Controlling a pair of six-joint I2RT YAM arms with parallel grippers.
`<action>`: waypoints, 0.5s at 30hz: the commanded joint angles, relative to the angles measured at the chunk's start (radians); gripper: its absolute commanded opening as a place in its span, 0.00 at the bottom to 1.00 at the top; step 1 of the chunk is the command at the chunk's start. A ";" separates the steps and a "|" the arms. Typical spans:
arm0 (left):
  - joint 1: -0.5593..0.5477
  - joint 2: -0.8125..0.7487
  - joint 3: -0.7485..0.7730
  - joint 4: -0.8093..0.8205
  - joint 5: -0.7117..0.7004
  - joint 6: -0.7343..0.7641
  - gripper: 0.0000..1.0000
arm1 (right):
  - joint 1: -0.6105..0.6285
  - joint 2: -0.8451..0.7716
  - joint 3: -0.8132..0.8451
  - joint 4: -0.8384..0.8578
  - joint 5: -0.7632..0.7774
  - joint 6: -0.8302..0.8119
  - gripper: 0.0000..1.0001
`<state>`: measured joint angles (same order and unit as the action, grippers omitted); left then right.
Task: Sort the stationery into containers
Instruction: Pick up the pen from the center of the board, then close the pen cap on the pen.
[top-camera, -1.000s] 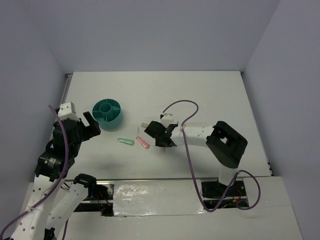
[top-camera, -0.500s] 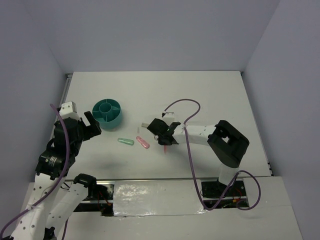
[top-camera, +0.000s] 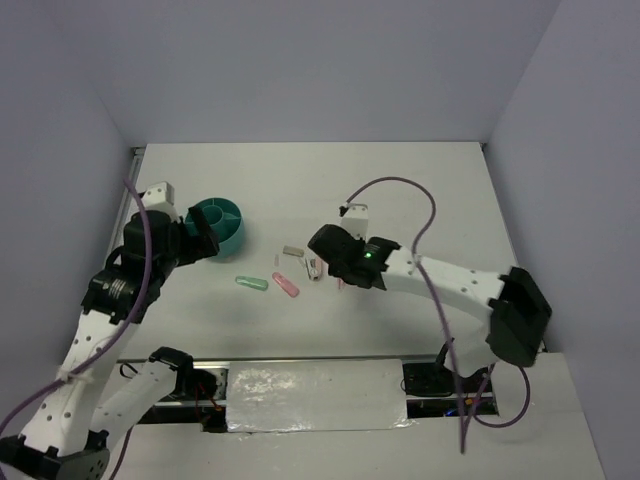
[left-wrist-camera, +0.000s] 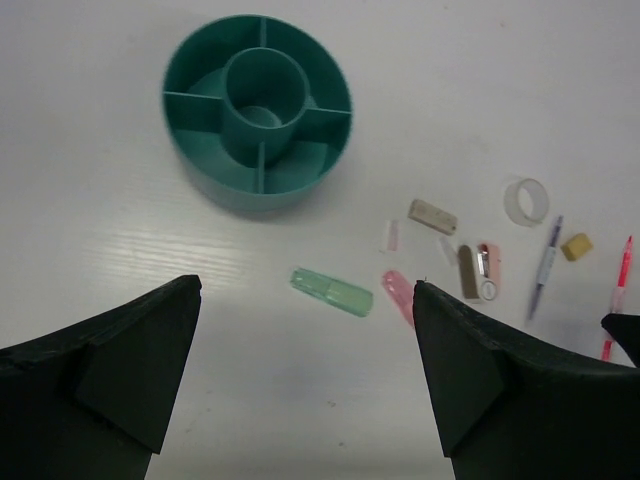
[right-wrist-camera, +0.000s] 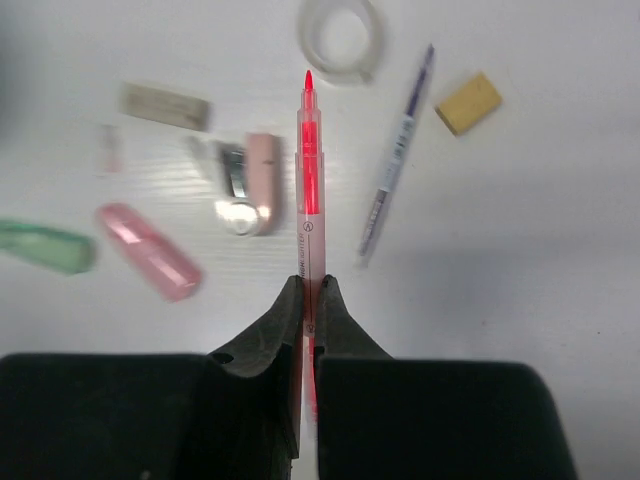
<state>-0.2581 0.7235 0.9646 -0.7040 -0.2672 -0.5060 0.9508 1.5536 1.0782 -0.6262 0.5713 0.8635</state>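
Observation:
The teal organiser cup (top-camera: 216, 224) stands at the left; it also shows in the left wrist view (left-wrist-camera: 258, 125). My right gripper (right-wrist-camera: 311, 290) is shut on the red-pink pen (right-wrist-camera: 310, 170), held over the scattered stationery: the tape ring (right-wrist-camera: 340, 35), thin grey pen (right-wrist-camera: 395, 180), tan block (right-wrist-camera: 468, 102), grey block (right-wrist-camera: 165, 105), pink eraser (right-wrist-camera: 148, 250) and mint-green eraser (right-wrist-camera: 45, 247). In the top view that gripper (top-camera: 335, 262) sits right of both erasers (top-camera: 251, 283). My left gripper (left-wrist-camera: 305, 288) is open and empty, hovering near the cup above the erasers.
A small pink and metal item (right-wrist-camera: 250, 185) lies next to the held pen. White walls close the back and both sides of the table (top-camera: 420, 190). The right arm (top-camera: 450, 285) stretches across the right half.
The right arm has stretched out, its elbow swinging right, with the pen now gripped. The left gripper has moved forward to beside the cup.

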 joint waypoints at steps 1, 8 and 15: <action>-0.058 0.102 0.069 0.075 0.091 -0.061 0.99 | 0.051 -0.220 0.063 -0.049 0.087 -0.053 0.00; -0.306 0.505 0.094 0.176 0.013 -0.147 0.99 | 0.132 -0.447 0.031 -0.049 -0.028 -0.149 0.00; -0.362 0.836 0.141 0.235 -0.036 -0.160 0.87 | 0.186 -0.504 0.016 -0.124 -0.022 -0.156 0.00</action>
<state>-0.6178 1.5005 1.0477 -0.5190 -0.2642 -0.6403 1.1179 1.0855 1.1046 -0.7010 0.5472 0.7296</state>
